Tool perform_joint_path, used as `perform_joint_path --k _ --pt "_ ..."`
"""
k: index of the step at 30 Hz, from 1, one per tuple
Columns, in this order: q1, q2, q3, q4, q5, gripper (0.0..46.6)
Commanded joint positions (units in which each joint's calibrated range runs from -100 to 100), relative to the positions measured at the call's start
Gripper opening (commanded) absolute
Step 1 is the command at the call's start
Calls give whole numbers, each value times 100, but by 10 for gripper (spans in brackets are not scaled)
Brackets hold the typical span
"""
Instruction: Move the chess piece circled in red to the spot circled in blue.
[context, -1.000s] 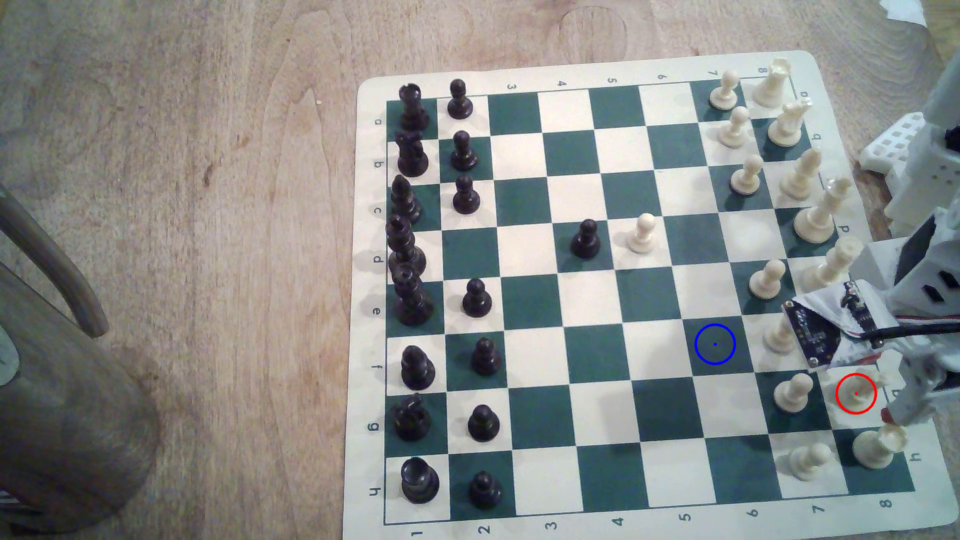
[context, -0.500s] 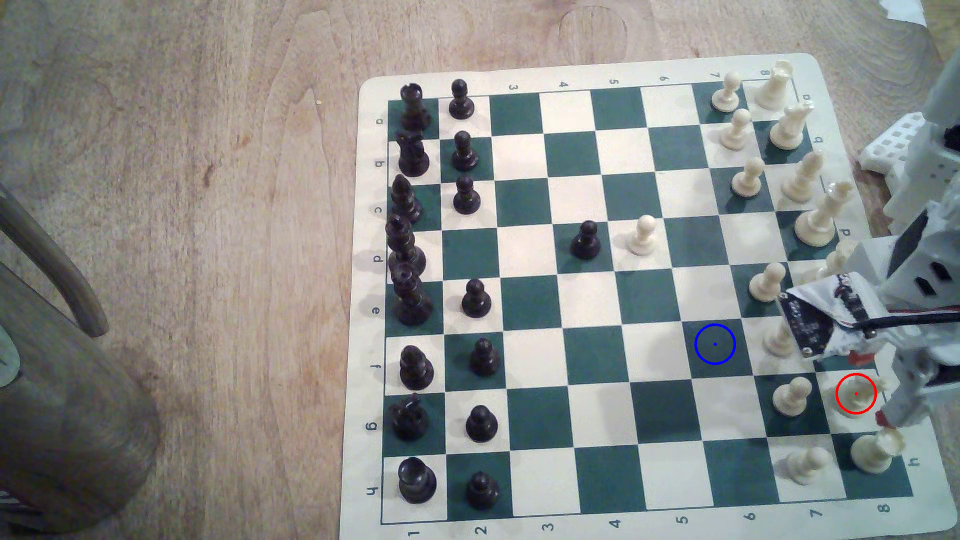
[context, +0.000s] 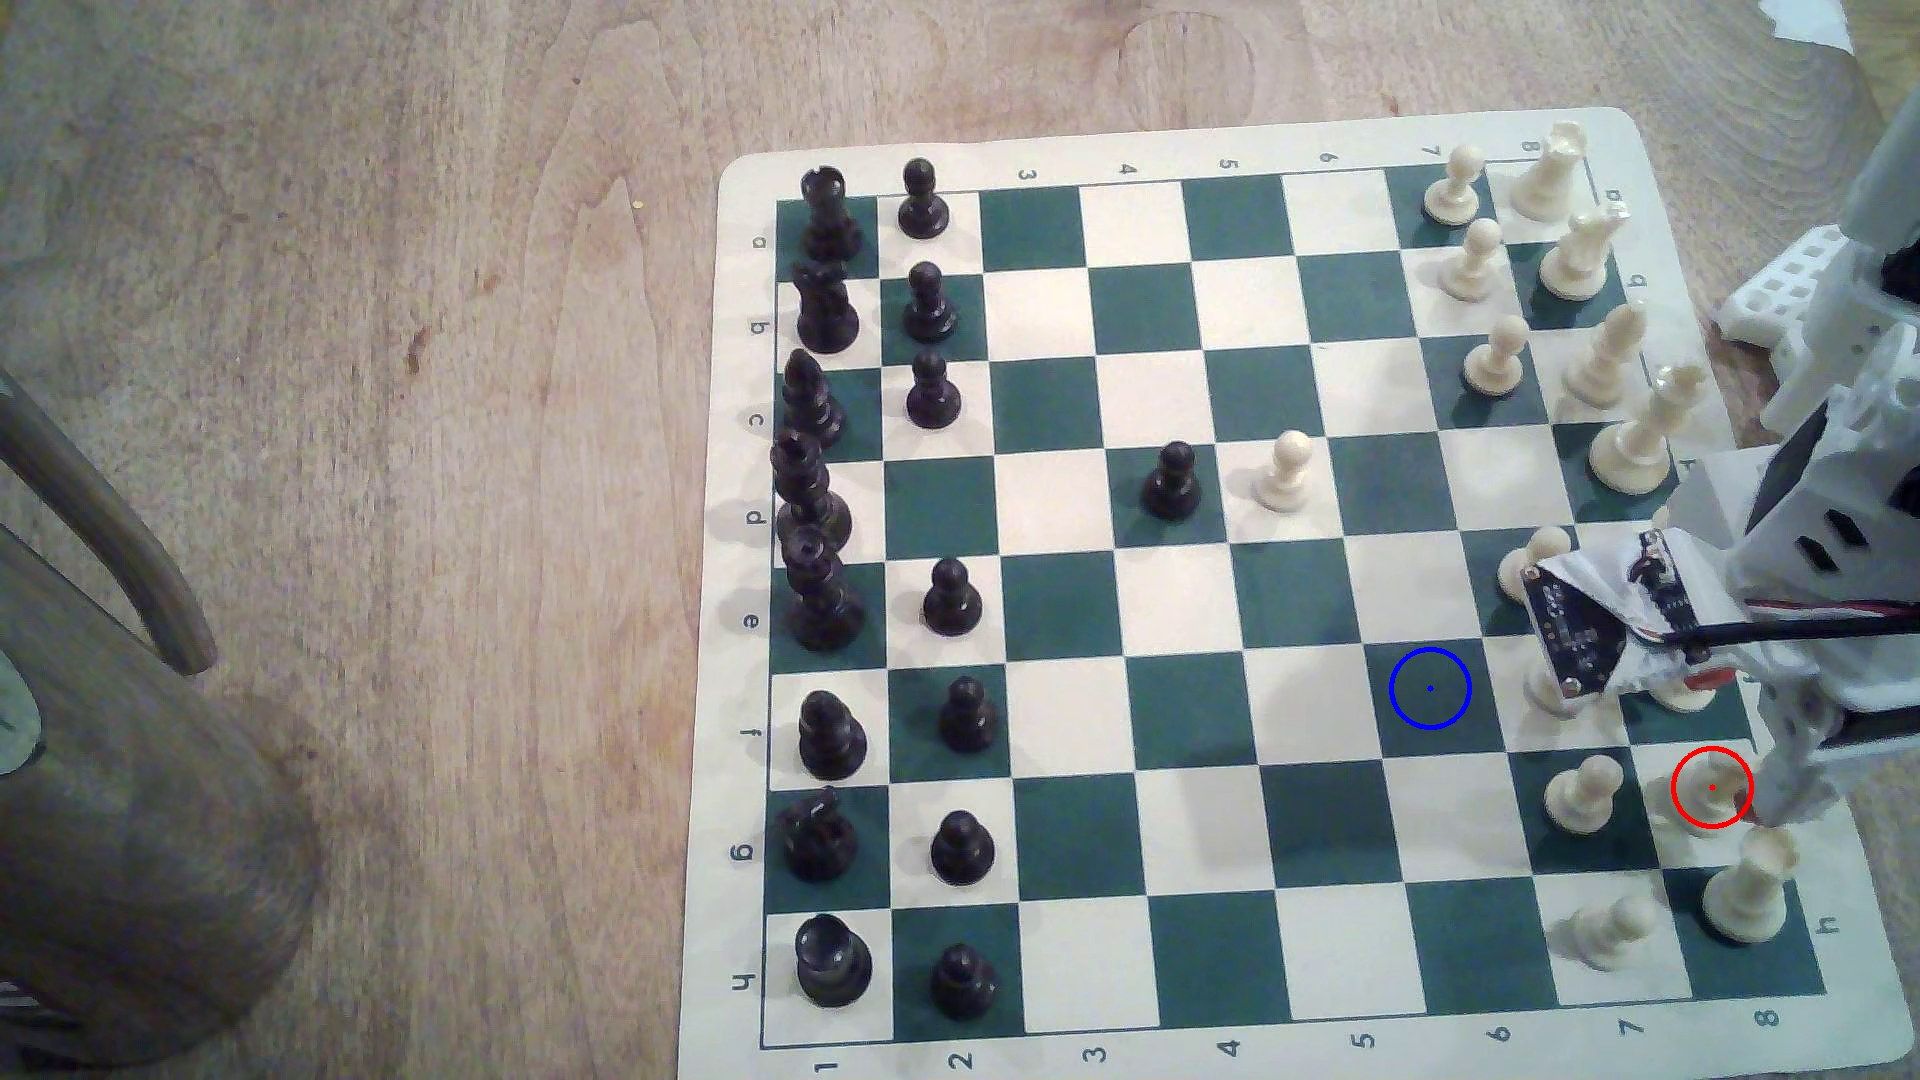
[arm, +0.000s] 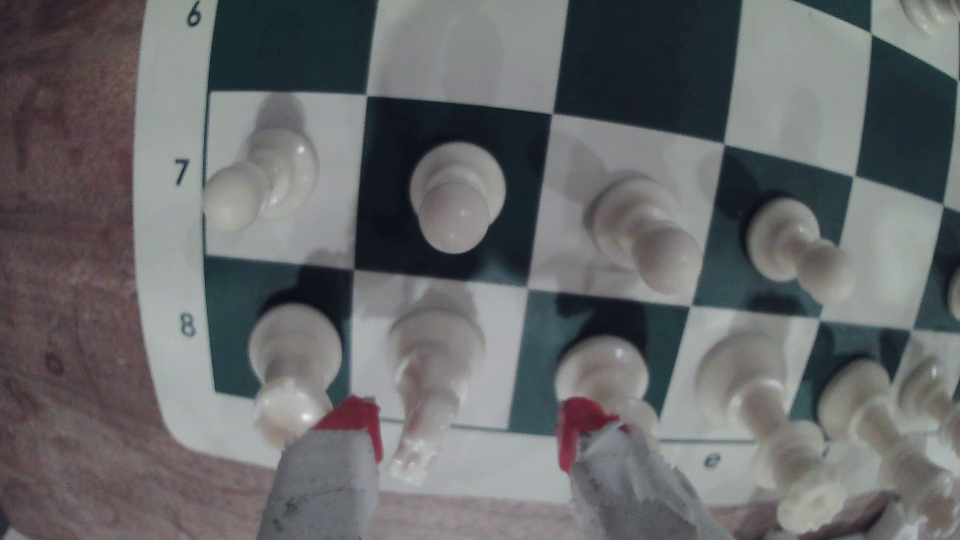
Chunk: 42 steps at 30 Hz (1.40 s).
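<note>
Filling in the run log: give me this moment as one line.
phase: pre-grasp | tool: open, astride knight, no contact seen | knight: upright on red-ringed square | blue-ringed square: vacant

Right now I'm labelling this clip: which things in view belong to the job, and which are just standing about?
Job in hand:
knight in the red ring
blue-ringed green square
gripper, open, a fingertip either side of the knight

Standing about:
rook
neighbouring cream pawn
black pieces on the exterior view's left
wooden table
</note>
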Motion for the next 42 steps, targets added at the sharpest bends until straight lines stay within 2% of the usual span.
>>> perform_joint_path --k 1,3,7,9,19,21,24,26,28,35,42 --pt "23 -262 -307 35 5 188" --pt "23 -287 -371 76 -5 194" --pt "15 -270 -371 76 -34 247" --pt "23 -279 -407 76 -39 256" --pt "242 -330 -1069 502 -10 266" --pt "273 -338 -1096 568 15 252" --pt "258 -338 -978 568 34 209" --pt "218 -363 -879 494 34 158" --pt "203 -380 -851 453 34 141" --pt "-1 -389 -643 330 -10 127" --pt "-79 -321 -416 27 -98 149"
